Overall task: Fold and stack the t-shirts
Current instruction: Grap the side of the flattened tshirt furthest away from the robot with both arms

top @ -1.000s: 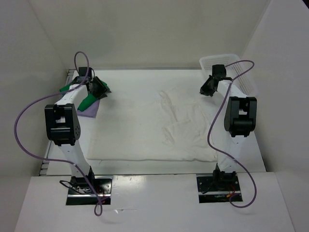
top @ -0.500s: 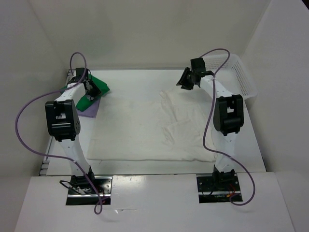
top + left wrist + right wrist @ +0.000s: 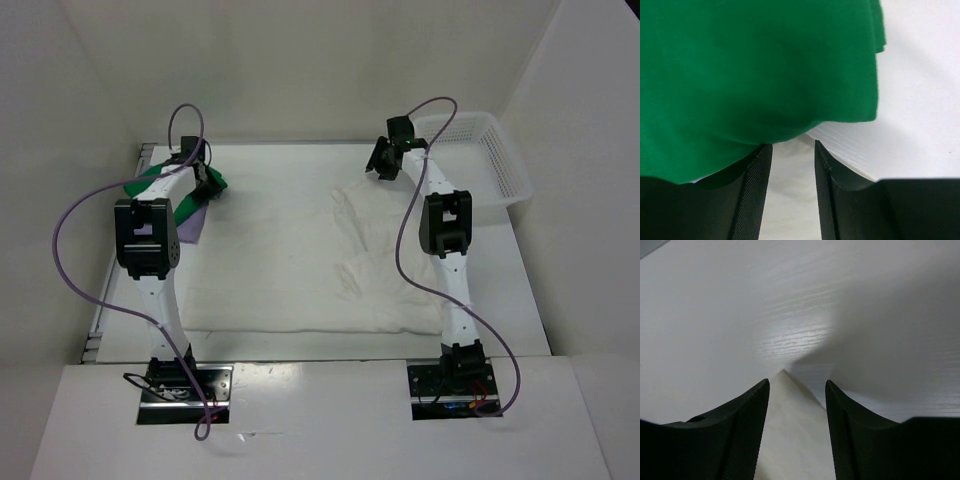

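The bright green t-shirt (image 3: 186, 207) lies bunched at the far left on top of the lavender t-shirt (image 3: 191, 230), of which only a strip shows. My left gripper (image 3: 205, 180) is over it. In the left wrist view the green t-shirt (image 3: 755, 75) fills the top and drapes over my left fingertip, while the left gripper (image 3: 791, 146) stands open with creamy white cloth in the gap. The creamy white t-shirt (image 3: 300, 270) is spread wide across the middle of the table. My right gripper (image 3: 381, 163) is open at its far edge, with a pointed corner of white cloth (image 3: 790, 410) lying between the jaws of the right gripper (image 3: 797, 382).
A white mesh basket (image 3: 495, 150) sits at the far right corner, just right of the right arm. White walls close in the table on three sides. Purple cables loop off both arms.
My right gripper swung left, away from the basket, and opened, so the white cloth corner lies loose. My left arm stretched farther out and the green t-shirt stayed on the lavender one.
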`<state>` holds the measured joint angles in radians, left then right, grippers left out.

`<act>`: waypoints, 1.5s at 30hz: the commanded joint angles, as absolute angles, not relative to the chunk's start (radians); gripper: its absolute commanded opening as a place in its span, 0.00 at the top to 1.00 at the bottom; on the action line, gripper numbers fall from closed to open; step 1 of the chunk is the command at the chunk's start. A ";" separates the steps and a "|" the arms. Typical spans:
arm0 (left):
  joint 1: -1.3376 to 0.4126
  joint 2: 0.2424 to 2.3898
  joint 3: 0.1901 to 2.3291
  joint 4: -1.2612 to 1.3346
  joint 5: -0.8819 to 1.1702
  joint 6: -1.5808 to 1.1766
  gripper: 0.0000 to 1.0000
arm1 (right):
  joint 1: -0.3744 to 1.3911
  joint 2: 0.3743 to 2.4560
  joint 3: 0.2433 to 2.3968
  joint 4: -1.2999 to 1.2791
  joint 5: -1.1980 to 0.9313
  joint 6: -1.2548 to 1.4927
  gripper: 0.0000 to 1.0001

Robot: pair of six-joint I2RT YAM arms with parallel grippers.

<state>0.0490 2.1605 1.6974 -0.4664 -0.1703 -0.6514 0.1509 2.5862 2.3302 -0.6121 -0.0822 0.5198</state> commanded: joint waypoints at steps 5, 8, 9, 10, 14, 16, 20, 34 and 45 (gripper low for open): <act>0.058 2.172 1.717 -0.471 -0.239 -0.618 0.53 | 0.210 2.704 2.609 -0.758 -0.012 0.443 0.43; 0.058 2.172 1.717 -0.471 -0.250 -0.618 0.53 | 0.210 2.715 2.628 -0.772 -0.012 0.443 0.43; 0.058 2.172 1.707 -0.471 -0.250 -0.618 0.54 | 0.210 2.715 2.628 -0.772 -0.012 0.443 0.43; 0.058 2.172 1.707 -0.471 -0.239 -0.618 0.54 | 0.210 2.715 2.628 -0.772 -0.012 0.443 0.43; 0.049 2.181 1.695 -0.451 -0.218 -0.609 0.55 | 0.210 2.724 2.628 -0.772 -0.012 0.443 0.43; 0.049 2.181 1.686 -0.451 -0.218 -0.609 0.56 | 0.210 2.724 2.628 -0.781 0.000 0.443 0.43; 0.038 2.191 1.686 -0.442 -0.218 -0.609 0.58 | 0.210 2.724 2.628 -0.792 0.040 0.434 0.43; 0.029 2.172 1.686 -0.442 -0.209 -0.618 0.91 | 0.210 2.724 2.617 -0.792 0.041 0.416 0.43; 0.029 2.097 1.664 -0.442 -0.190 -0.638 1.00 | 0.210 2.744 2.606 -0.792 -0.015 0.416 0.55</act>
<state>0.0338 2.1700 1.6848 -0.4587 -0.2001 -0.6323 0.2089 2.7144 2.5809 -0.7746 0.0109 0.4278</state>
